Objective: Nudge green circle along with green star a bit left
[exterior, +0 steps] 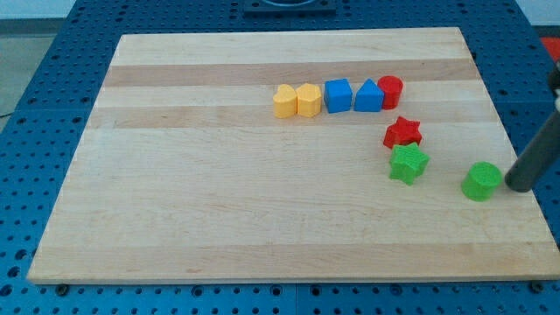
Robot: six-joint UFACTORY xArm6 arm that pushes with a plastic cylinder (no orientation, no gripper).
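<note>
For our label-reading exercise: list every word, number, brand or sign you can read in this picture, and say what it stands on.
None: no readable text anywhere.
The wooden board, the green circle, the green star and the other coloured blocks carry no print.
My tip, just right of the green circle, is plain dark.

Single camera, raised, looking down at an angle across the wooden board [262, 219] from its near long edge. Whole board in frame, blue perforated table [52, 105] around it.
</note>
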